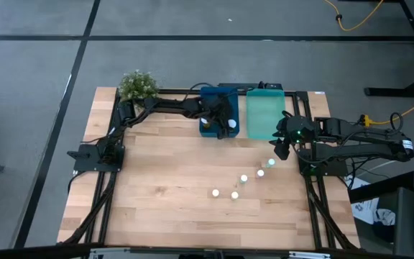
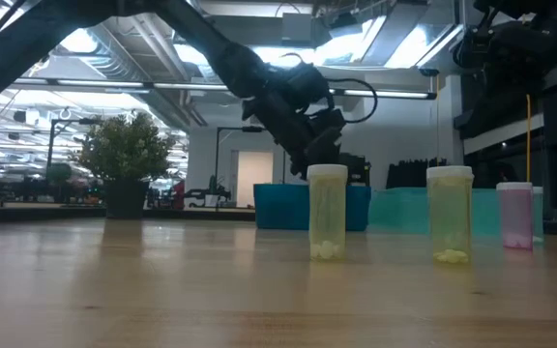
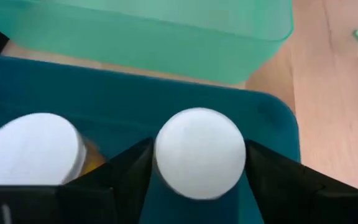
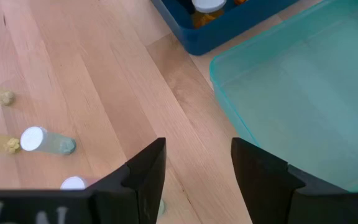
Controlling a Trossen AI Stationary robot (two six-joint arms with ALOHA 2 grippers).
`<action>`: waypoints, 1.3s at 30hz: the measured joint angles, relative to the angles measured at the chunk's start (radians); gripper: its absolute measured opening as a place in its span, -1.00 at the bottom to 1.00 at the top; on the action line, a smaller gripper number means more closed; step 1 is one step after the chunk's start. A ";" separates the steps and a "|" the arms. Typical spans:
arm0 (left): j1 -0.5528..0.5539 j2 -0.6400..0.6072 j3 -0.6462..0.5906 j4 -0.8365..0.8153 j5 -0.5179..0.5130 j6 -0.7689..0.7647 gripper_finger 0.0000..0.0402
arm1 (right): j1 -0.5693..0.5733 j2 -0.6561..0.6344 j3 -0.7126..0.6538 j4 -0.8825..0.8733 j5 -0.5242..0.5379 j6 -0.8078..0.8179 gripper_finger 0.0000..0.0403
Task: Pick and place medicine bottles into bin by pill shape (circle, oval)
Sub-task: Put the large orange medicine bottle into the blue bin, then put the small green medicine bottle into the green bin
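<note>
My left gripper point(image 1: 221, 119) reaches over the dark blue bin point(image 1: 208, 132) and is part open around a white-capped medicine bottle point(image 3: 199, 140). A second bottle point(image 3: 33, 152), white cap over an amber body, stands beside it in the blue bin. The teal bin point(image 1: 264, 115) lies next to the blue one. My right gripper point(image 1: 282, 148) is open and empty above the table at the teal bin's near corner. Several small pale bottles point(image 1: 244, 178) stand on their bases on the wood in a loose row; they also show in the low view point(image 2: 327, 211). My left gripper has the bottle's white cap between its two fingers, one on each side. The fingers come from above, pointing down. The bottle stands upright inside the blue bin point(image 3: 104, 87); the cap hides its base.
A small potted plant point(image 1: 136, 85) stands at the table's far left corner. Dark frame rails point(image 1: 106, 187) run along both side edges. Bare wood lies at the table's near left. Two pale bottles point(image 4: 42, 140) show just ahead of my right gripper point(image 4: 197, 168).
</note>
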 joint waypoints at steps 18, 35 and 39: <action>-0.023 -0.001 0.333 -0.561 -0.003 -0.111 0.19 | 0.000 0.000 0.000 0.000 0.000 0.000 -0.09; -0.269 -0.001 0.562 -1.366 -0.162 -0.053 0.16 | 0.000 0.000 0.000 0.000 0.000 0.004 -0.09; -0.307 -0.021 0.523 -1.366 -0.159 -0.020 0.16 | 0.000 0.001 0.010 -0.011 -0.001 0.002 -0.09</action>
